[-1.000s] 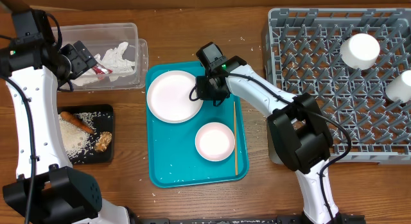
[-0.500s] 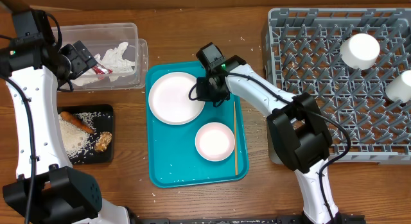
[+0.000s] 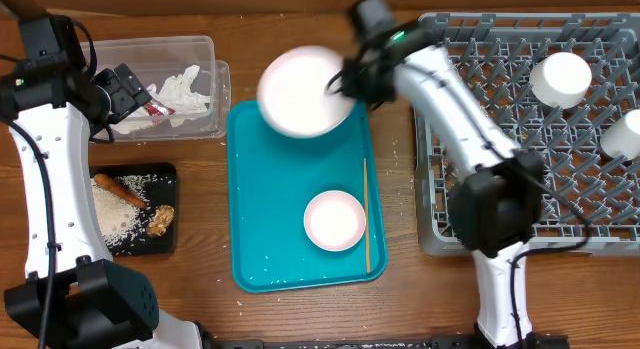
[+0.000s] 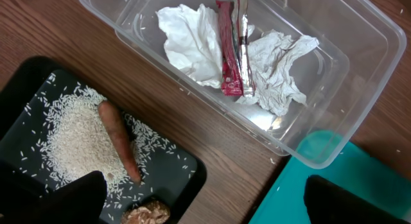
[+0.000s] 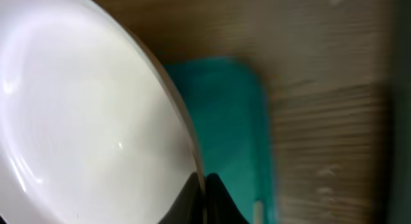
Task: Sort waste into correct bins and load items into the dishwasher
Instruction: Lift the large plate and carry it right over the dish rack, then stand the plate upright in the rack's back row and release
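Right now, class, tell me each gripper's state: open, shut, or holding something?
Left gripper: open, holding nothing.
Right gripper: shut on the rim of the large white plate.

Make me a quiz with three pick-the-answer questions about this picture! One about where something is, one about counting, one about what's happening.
1. Where is the carrot? A: in the clear tub. B: in the black tray. C: on the teal tray.
2. How many white cups sit in the grey rack? A: none. B: five. C: two.
3. The big white plate is... A: held up by the right hand. B: flat on the teal tray. C: in the rack.
Answers: B, it lies on the rice there; C, both stand at the rack's right; A, the hand pinches its rim.
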Controlling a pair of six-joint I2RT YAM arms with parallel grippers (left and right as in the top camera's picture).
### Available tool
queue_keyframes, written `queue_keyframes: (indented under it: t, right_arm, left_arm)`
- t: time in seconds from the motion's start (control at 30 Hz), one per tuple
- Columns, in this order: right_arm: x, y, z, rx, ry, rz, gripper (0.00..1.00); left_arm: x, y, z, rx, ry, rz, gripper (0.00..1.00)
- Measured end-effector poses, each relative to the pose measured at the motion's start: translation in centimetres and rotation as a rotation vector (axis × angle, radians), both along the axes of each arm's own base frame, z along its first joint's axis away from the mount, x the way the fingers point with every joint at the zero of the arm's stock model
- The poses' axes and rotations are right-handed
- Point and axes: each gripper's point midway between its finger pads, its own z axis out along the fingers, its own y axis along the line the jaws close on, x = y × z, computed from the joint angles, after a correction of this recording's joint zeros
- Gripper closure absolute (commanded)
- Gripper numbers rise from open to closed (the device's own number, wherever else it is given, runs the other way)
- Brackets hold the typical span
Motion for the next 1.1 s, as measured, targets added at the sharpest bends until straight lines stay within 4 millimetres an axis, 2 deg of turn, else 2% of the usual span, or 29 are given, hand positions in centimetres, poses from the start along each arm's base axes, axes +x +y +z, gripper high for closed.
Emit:
queue_keyframes:
  t: [0.17,0.2,0.3,0.53,0.63,0.77,0.9,1.1]
  right_arm:
    - [2.1,-11.4,6.2,-0.232,-0.143,-0.222,0.96]
    - [2.1,-13.9,7.4,-0.283,-0.169,-0.274,0.96]
    - [1.8,-19.9,9.6,-0.404,-0.206,-0.400,0.96]
    - [1.1,-29.6,11.9,-0.639,-0.251,-0.617,0.96]
    - [0.6,-32.4,13.0,-0.722,-0.270,-0.687,0.96]
    - [0.1,-34.8,14.0,-0.791,-0.289,-0.751,0.96]
    - [0.1,-35.6,14.2,-0.817,-0.301,-0.778,0.96]
    - [-0.2,-35.4,12.2,-0.841,-0.250,-0.749,0.96]
  left_arm:
    - [0.0,0.0,0.0,0.000,0.000,0.000,0.00]
    - [0.0,0.0,0.0,0.000,0.000,0.000,0.00]
    - [0.0,0.0,0.0,0.000,0.000,0.000,0.00]
    - [0.0,0.0,0.0,0.000,0.000,0.000,0.00]
    - [0.0,0.0,0.0,0.000,0.000,0.000,0.00]
    - [0.0,0.0,0.0,0.000,0.000,0.000,0.00]
    - [0.0,0.0,0.0,0.000,0.000,0.000,0.00]
    - [0.0,0.0,0.0,0.000,0.000,0.000,0.00]
